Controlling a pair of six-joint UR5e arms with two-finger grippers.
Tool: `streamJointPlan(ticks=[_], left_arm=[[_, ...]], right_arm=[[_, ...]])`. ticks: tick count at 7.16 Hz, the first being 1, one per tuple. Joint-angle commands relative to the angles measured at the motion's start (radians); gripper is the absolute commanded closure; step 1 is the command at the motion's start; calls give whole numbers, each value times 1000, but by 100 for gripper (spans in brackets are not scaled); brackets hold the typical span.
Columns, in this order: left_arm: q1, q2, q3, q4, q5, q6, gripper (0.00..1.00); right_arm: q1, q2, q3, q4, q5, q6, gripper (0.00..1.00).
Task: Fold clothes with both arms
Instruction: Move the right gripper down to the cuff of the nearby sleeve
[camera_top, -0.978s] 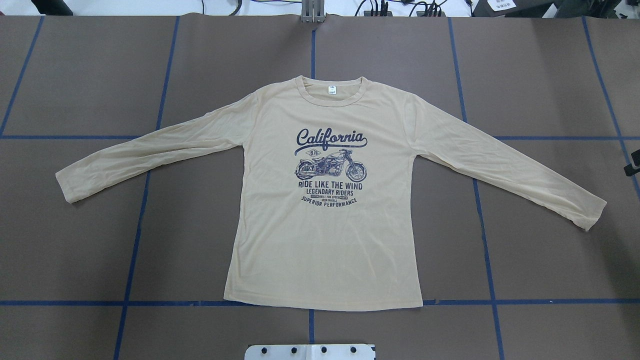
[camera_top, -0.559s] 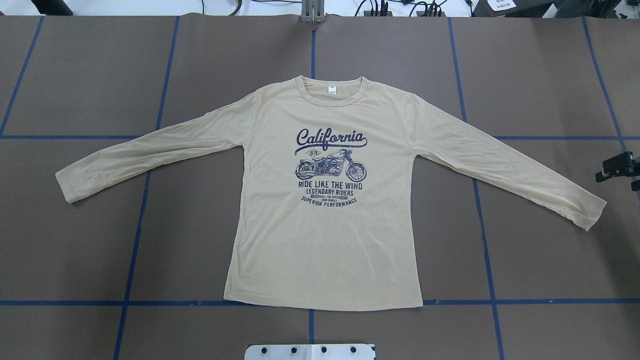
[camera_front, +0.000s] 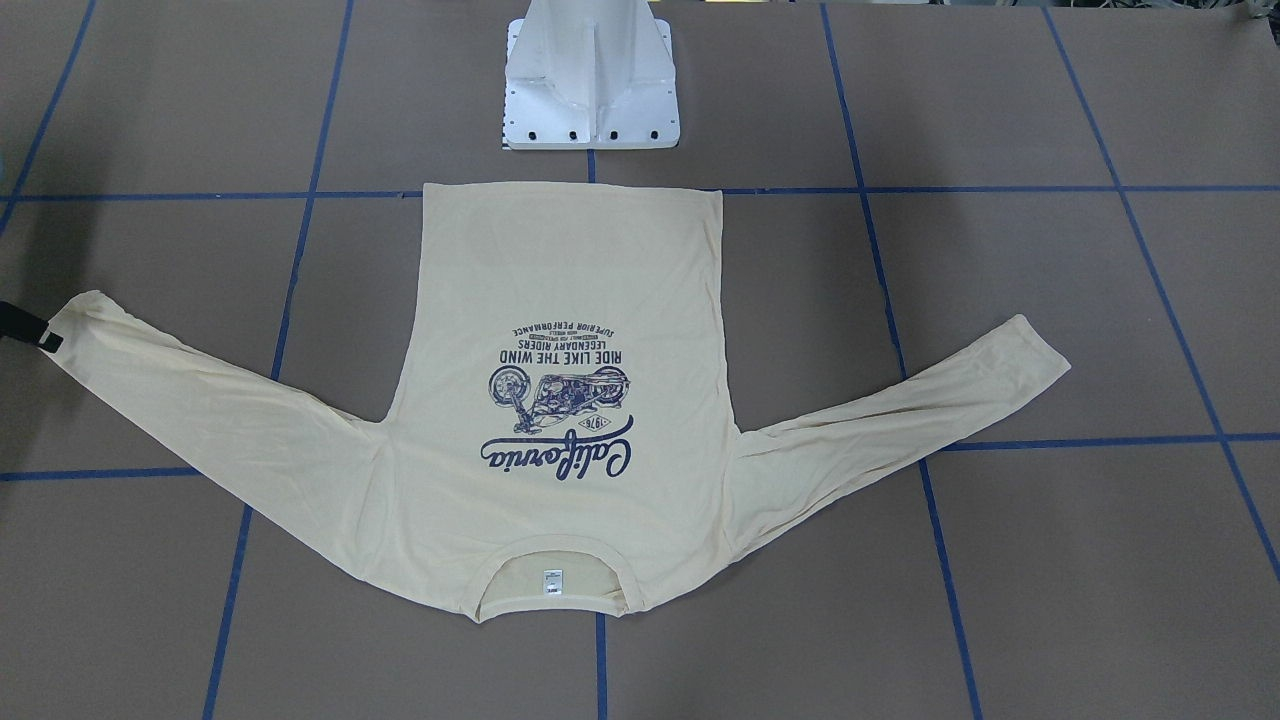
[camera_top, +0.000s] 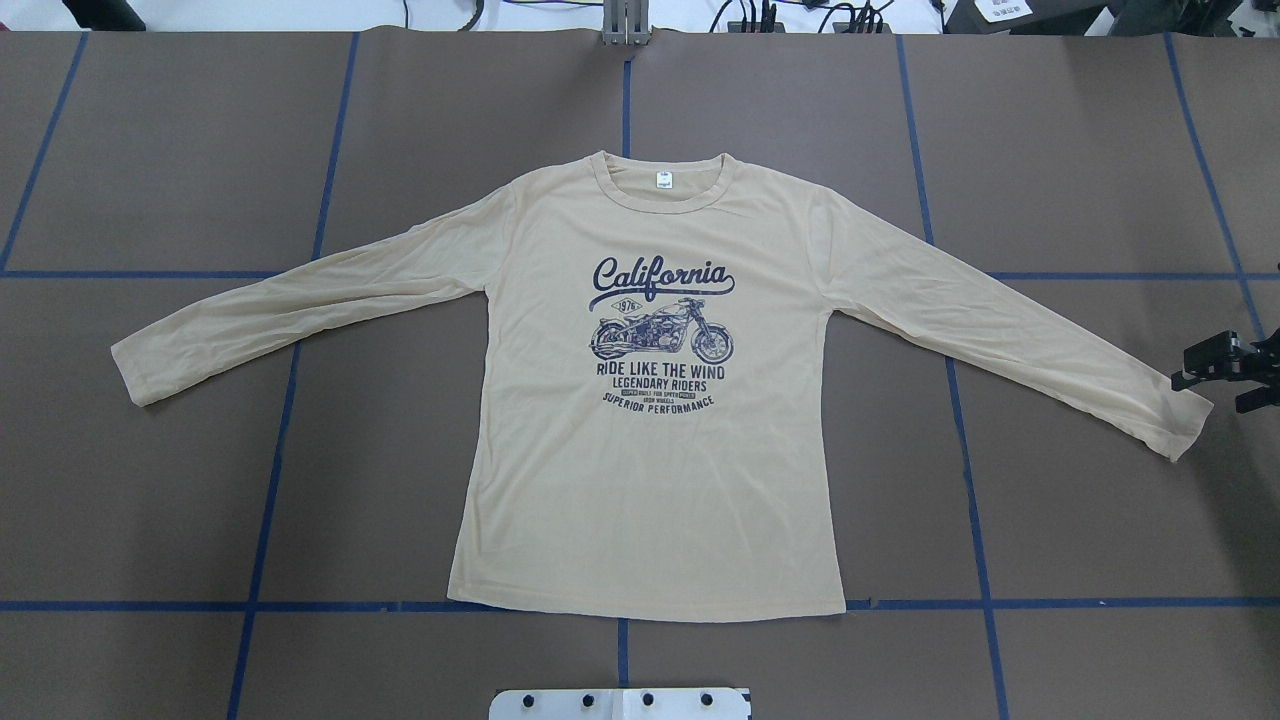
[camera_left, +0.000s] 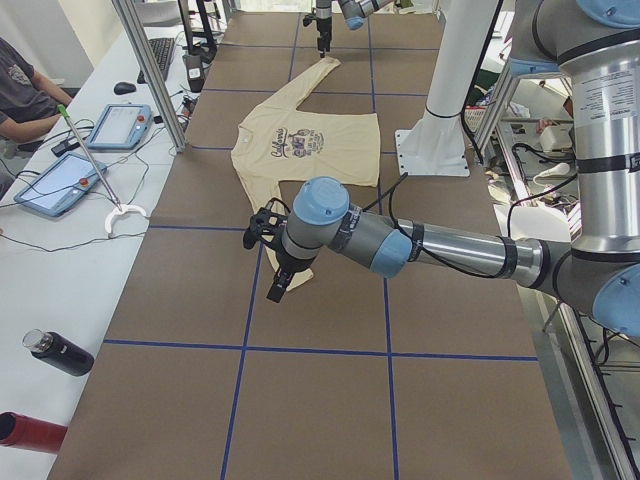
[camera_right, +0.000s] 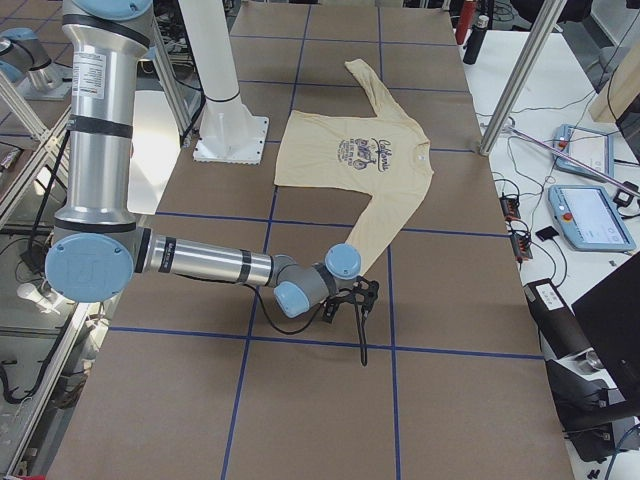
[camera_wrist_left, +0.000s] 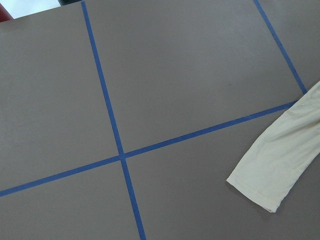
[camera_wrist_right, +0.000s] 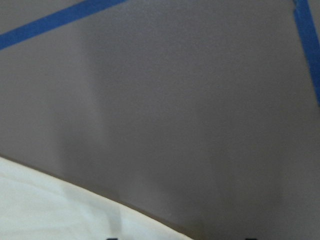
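The cream long-sleeved shirt (camera_top: 650, 450) lies flat and face up on the brown table, both sleeves spread out, neck at the far side. My right gripper (camera_top: 1210, 385) hovers at the view's right edge, just beyond the right sleeve's cuff (camera_top: 1185, 425), open and holding nothing. It also shows at the left edge of the front-facing view as the right gripper (camera_front: 28, 328), by the cuff. In the right wrist view, cream cloth (camera_wrist_right: 50, 210) fills the lower left. My left gripper (camera_left: 272, 280) hangs near the left cuff (camera_wrist_left: 265, 185), open.
The white pedestal base (camera_front: 590, 90) stands just in front of the shirt's hem. Blue tape lines (camera_top: 290, 400) grid the table. A side bench along the far edge holds tablets (camera_left: 60, 180) and bottles (camera_left: 55, 355), with a person seated there (camera_left: 25, 90).
My right gripper has come in from the right edge and a little nearer, toward the right sleeve's cuff. The shirt has not moved.
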Motion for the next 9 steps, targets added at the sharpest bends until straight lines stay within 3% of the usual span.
streamJointPlan(ticks=[1, 2, 3, 4, 5, 8, 9], left_arm=[[0, 0, -2, -1, 0, 0, 0], [0, 0, -2, 0, 0, 0, 0], [0, 0, -2, -1, 0, 0, 0], [0, 0, -2, -1, 0, 0, 0], [0, 0, -2, 0, 0, 0, 0], [0, 0, 0, -1, 0, 2, 0], [0, 0, -2, -1, 0, 2, 0]], right_arm=[[-11, -10, -4, 2, 0, 13, 13], [-9, -12, -4, 2, 0, 15, 15], [-9, -13, -4, 1, 0, 22, 34], [-9, -12, -5, 1, 0, 47, 83], [-11, -10, -5, 1, 1, 47, 100], [-6, -4, 16, 1, 12, 47, 100], [-5, -3, 68, -7, 15, 48, 100]])
